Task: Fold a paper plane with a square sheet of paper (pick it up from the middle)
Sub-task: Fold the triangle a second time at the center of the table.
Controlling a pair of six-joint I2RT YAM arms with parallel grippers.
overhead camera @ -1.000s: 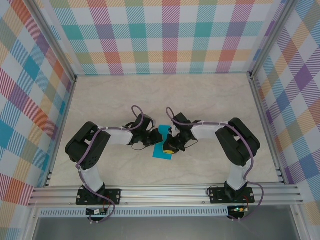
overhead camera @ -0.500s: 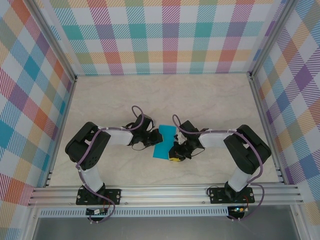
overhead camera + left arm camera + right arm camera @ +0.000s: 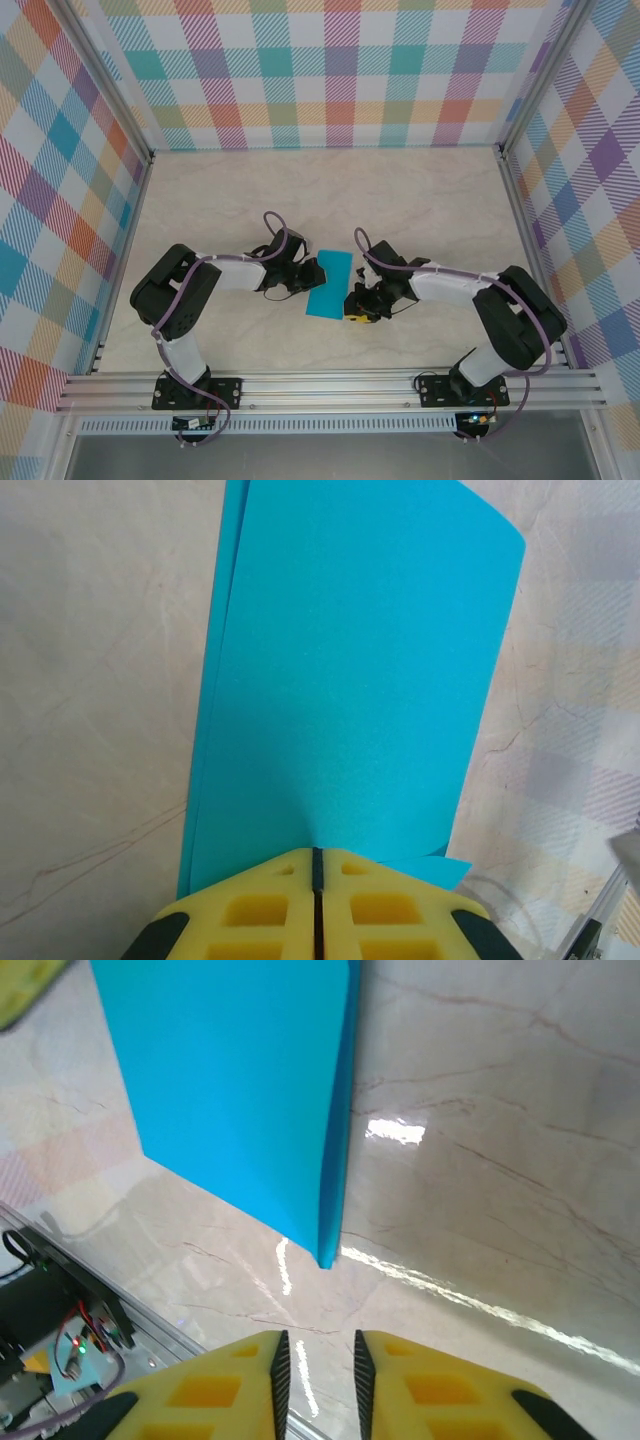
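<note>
Nearest the near edge of the surface (image 3: pixel 430 200), a little right of centre, sits the right gripper (image 3: pixel 315 1365). Its yellow fingers stand a narrow slot apart w/ nothing between them, and bare surface shows through the gap. Just beyond them is one sharp corner of the square sheet of paper (image 3: pixel 350 680), clear of the fingers.

The sheet is about mid-width of the surface, closer to the near edge than the far one, between the two grippers. It isn't a flat square. The left wrist view shows two layers, the lower one peeking out along the left side, so it's doubled over into a tall rectangle (first fold made, by the look of it; no dart shape yet). The top layer bows up a bit, and in the right wrist view that side looks raised off the surface. How much of it rests down can't be told.

On the sheet's left side, the left gripper (image 3: pixel 316 905) has its fingers pressed together on the paper's edge, approx. mid-edge, w/ only a thin seam between them.

Handling, as a judgement: v. light, thin and floppy. It'll probably sag or curl from a single pinch and slide easily on the glossy top. It's not fragile as such, but creases stay, so a stray squeeze marks it. The best hold is likely at an edge or along the fold, where the doubled layers are stiffer, w/ the other fingers steadying the opposite side. The raised side offers a lip to get under.
</note>
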